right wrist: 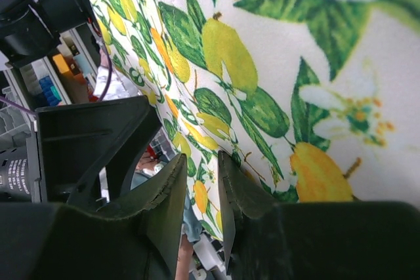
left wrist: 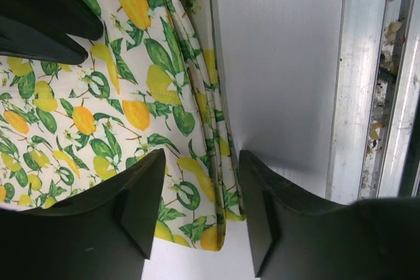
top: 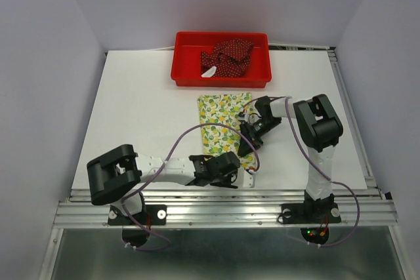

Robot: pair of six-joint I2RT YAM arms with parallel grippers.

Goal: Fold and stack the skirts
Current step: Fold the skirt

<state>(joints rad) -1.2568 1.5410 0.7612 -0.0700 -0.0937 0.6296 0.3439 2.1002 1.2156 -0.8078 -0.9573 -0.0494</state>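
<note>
Cream cloth printed with lemons, the lemon skirt (top: 220, 119) lies stretched on the white table (top: 144, 116), just in front of the red tray (top: 187, 78) that holds the crumpled dark red skirt (top: 230, 57). The left gripper (left wrist: 202, 208) stands with its jaws apart, straddling the skirt's gathered near edge. The right gripper (right wrist: 200, 191) sits at the skirt's right side, jaws narrow, cloth running into the gap; whether they pinch it I cannot tell.

A red tray (top: 190, 78) sits at the far edge of the white table (top: 144, 122).
</note>
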